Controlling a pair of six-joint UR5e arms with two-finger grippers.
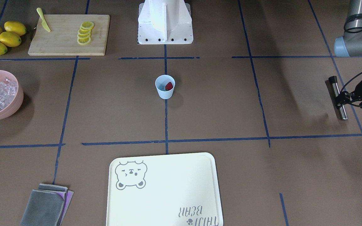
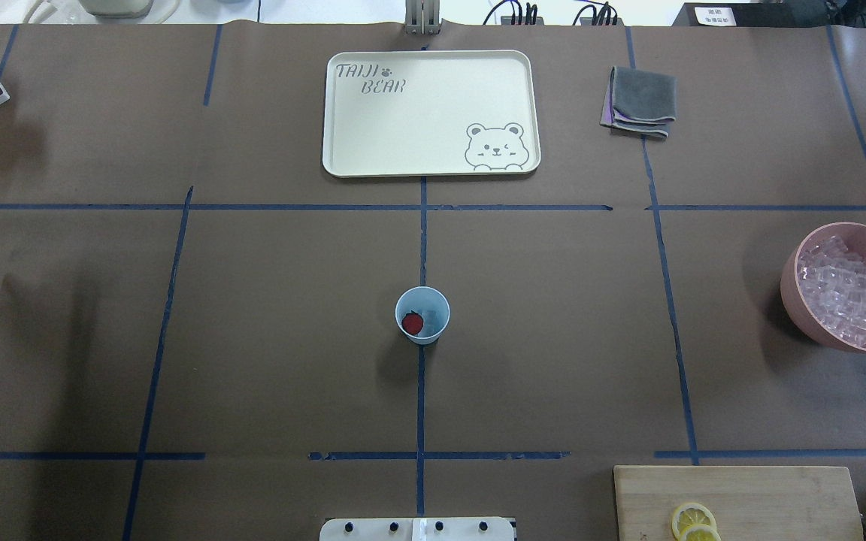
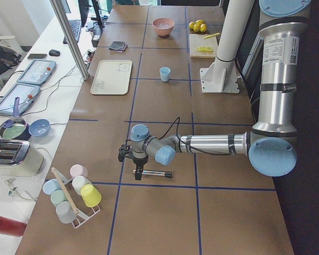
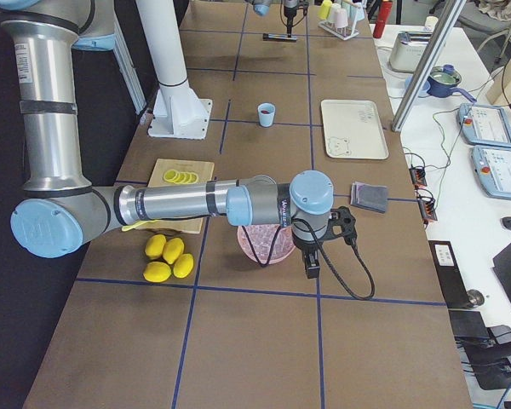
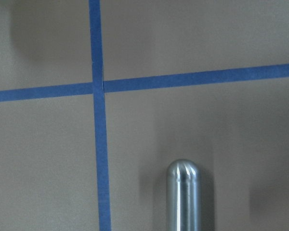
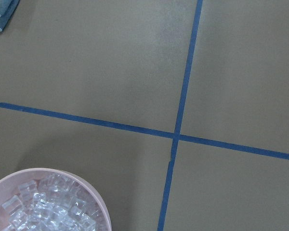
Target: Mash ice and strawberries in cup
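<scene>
The cup (image 1: 165, 91) stands mid-tabletop (image 1: 218, 103) on a blue tape line (image 1: 166, 119), holding 1 strawberry (image 1: 169, 86) and some ice (image 2: 430, 315). The left gripper (image 1: 340, 99) sits over a metal rod (image 1: 335, 86) lying far aside, and I cannot tell whether it clamps the rod. The right gripper (image 4: 312, 266) hangs by the pink bowl (image 1: 13, 108), its jaw state also unclear

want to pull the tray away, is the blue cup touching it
Apart. The overhead view shows the cup standing on bare brown table, with a blue tape line between it and the tray.
</scene>
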